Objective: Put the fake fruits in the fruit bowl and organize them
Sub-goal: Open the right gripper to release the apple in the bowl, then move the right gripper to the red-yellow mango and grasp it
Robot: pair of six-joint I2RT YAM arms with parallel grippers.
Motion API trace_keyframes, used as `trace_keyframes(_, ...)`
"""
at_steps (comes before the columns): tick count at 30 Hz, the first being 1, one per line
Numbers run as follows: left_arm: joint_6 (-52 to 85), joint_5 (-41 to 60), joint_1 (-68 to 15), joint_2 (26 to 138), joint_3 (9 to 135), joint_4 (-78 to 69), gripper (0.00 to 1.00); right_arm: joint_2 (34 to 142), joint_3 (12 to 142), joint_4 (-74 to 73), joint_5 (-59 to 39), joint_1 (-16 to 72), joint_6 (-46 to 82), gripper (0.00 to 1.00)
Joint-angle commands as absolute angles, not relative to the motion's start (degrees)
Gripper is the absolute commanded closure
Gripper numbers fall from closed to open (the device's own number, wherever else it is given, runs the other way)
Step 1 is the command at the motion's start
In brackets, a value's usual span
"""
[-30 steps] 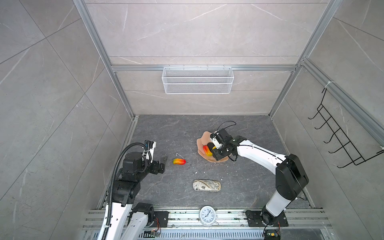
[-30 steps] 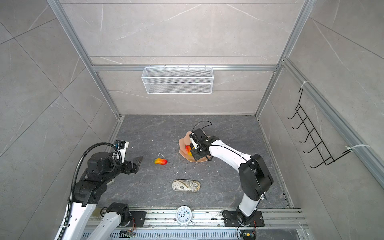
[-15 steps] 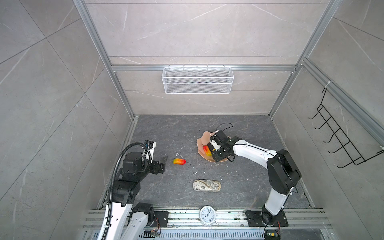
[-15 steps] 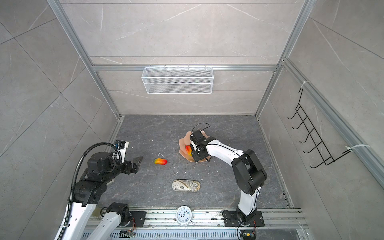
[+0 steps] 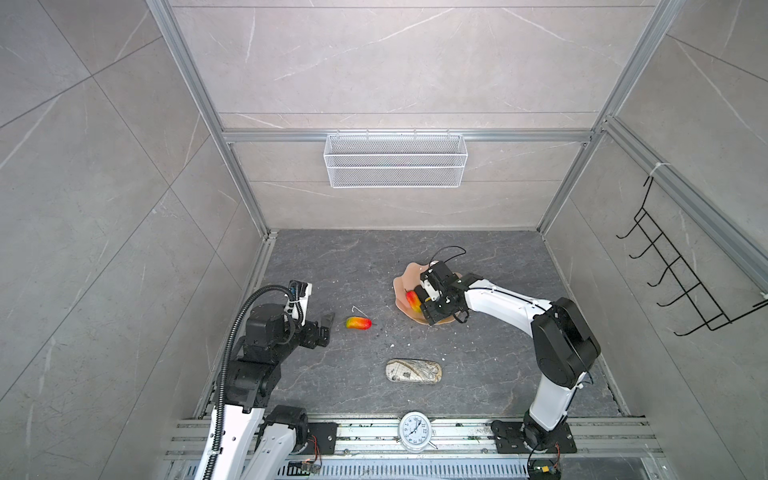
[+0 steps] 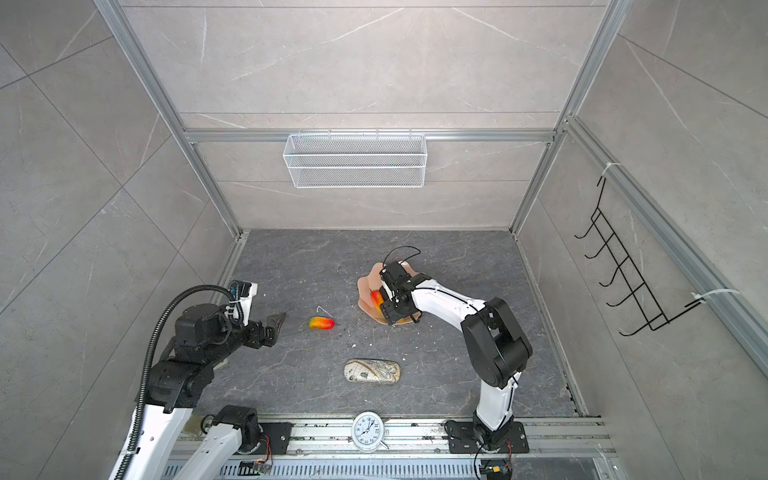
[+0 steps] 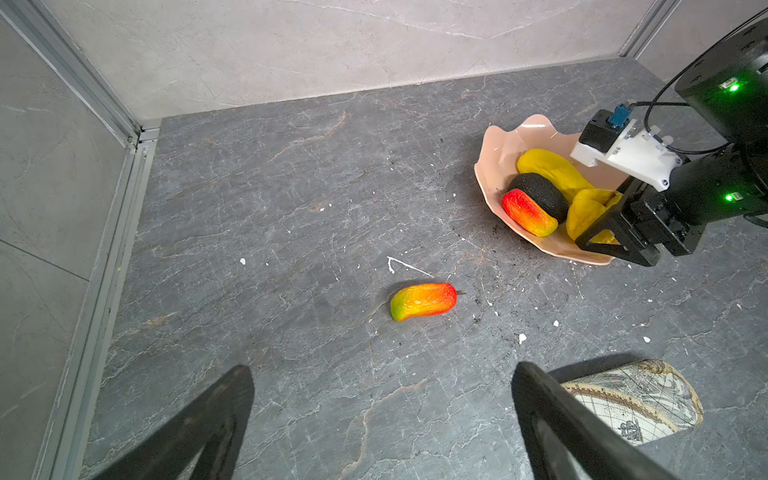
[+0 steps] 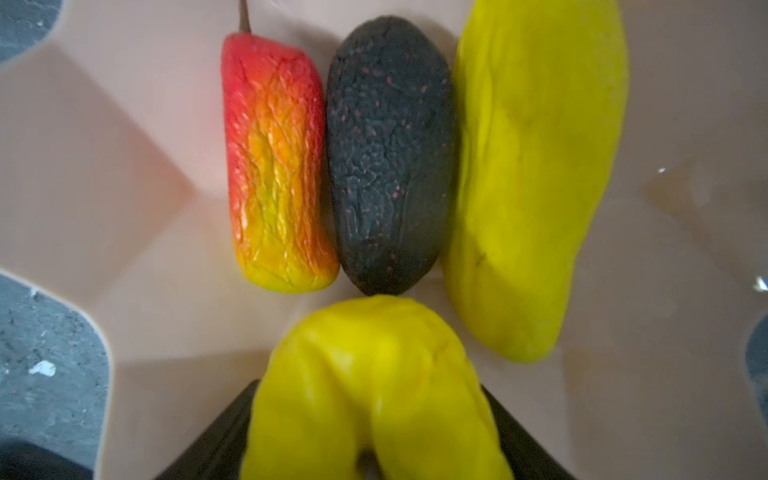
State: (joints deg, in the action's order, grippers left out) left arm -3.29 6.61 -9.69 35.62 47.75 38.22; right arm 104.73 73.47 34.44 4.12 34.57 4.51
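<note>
Four fruits (image 7: 540, 193) in bowl (image 7: 494, 141), one mango (image 7: 423, 300) outside.

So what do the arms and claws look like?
Both arms have white links and bulky black joints. The left arm carries a ribbed black hose, the right arm a thin looping black cable. The left claw and right claw have black, tapering fingers.

Four fruits (image 7: 540, 195) in pink bowl (image 7: 494, 158), mango (image 7: 423, 300) outside
</note>
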Motion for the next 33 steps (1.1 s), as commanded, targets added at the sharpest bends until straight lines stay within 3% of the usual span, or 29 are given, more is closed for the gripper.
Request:
trace_keyframes(1,-4.5,7.7,-9.5,35.9,48.3,36.8,0.0,105.0,75.2,35.1,5.4,34.4,4.5,0.2)
trace_keyframes(16,-4.5,7.7,-9.5,35.7,48.3,36.7,0.0,97.5,78.3,40.7,11.0,34.5,2.1,0.0)
trace_keyframes(22,-4.5,7.6,-9.5,35.6,48.3,36.8,0.0,95.3,78.1,39.8,12.9,37.4,-0.1,0.0)
trace_keyframes(33,-4.5,7.5,-9.5,35.4,48.3,36.8,0.0,97.8,77.6,25.1,-0.1,50.2,-3.1,0.0)
